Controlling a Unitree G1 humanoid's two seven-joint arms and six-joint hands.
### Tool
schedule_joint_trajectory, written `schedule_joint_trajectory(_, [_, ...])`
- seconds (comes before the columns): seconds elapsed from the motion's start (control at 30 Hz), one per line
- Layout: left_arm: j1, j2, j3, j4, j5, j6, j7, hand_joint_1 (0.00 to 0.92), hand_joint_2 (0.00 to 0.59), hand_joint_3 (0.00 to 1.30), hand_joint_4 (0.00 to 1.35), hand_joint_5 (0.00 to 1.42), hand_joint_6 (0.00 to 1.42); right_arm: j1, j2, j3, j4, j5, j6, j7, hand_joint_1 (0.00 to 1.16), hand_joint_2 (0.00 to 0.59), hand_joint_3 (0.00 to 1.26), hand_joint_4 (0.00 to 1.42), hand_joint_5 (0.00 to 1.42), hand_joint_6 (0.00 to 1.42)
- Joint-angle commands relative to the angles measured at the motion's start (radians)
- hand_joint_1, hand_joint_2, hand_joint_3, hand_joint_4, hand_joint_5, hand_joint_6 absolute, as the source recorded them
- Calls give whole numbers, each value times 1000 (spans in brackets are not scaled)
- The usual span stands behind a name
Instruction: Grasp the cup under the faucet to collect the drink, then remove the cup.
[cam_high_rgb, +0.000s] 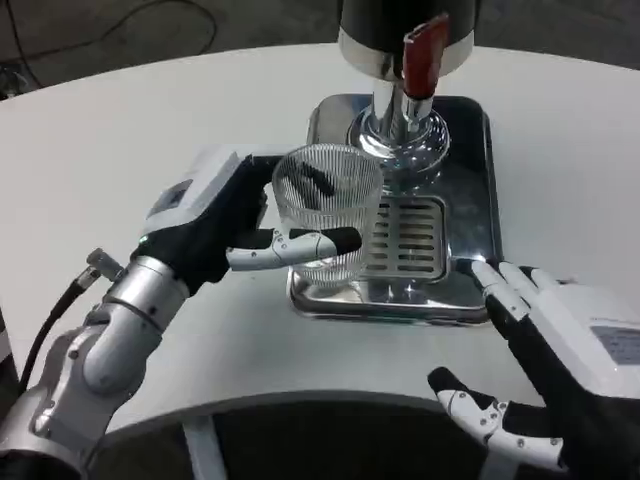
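Two robot hands: left robot hand (235, 225) grasping clear ribbed glass cup (327, 210) over shiny steel drip tray (470, 225); right robot hand (540, 360) released, fingers spread, above white counter (120, 150) nr tray.

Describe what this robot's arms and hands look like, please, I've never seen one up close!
Each forearm is silver metal with rounded joints; a black cable runs beside the left one. The left robot hand has a white plate on its back, a black body, and fingers in white segments with black tips. The right robot hand matches it: white back plate carrying a small label too blurred to read, black underside, white-and-black fingers.
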Motion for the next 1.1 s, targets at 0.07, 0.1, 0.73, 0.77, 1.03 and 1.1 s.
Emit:
schedule_joint_trajectory(0.07, [-87, 1, -50, 104, 39, -34, 51, 455, 214, 1062, 1233, 1424, 1424, 18, -6, -28, -31, 27, -12, 12, 320, 394, 25, 0, 0, 0])
schedule_joint_trajectory(0.1, [-101, -1, -58, 125, 45, -35, 57, 455, 214, 1062, 1233, 1424, 1424, 20, -8, -35, -34, 33, -12, 12, 320, 393, 25, 0, 0, 0])
schedule_joint_trajectory(0.73, [-275, -47, -195, 358, 160, -6, 259, 445, 221, 1056, 1210, 1424, 1424, 54, -52, -108, -72, 121, -25, 11, 326, 406, 25, 0, 0, 0])
schedule_joint_trajectory(0.77, [-279, -50, -201, 366, 165, -3, 272, 443, 223, 1052, 1206, 1417, 1424, 56, -53, -113, -73, 126, -27, 9, 326, 406, 25, 0, 0, 0])
schedule_joint_trajectory(1.03, [-311, -76, -245, 425, 191, 45, 328, 421, 225, 997, 1140, 1362, 1424, 72, -59, -164, -73, 175, -56, 3, 326, 406, 25, 0, 0, 0])
schedule_joint_trajectory(1.1, [-319, -81, -256, 437, 188, 60, 321, 415, 216, 979, 1106, 1343, 1424, 74, -60, -179, -73, 187, -63, 4, 326, 406, 25, 0, 0, 0])
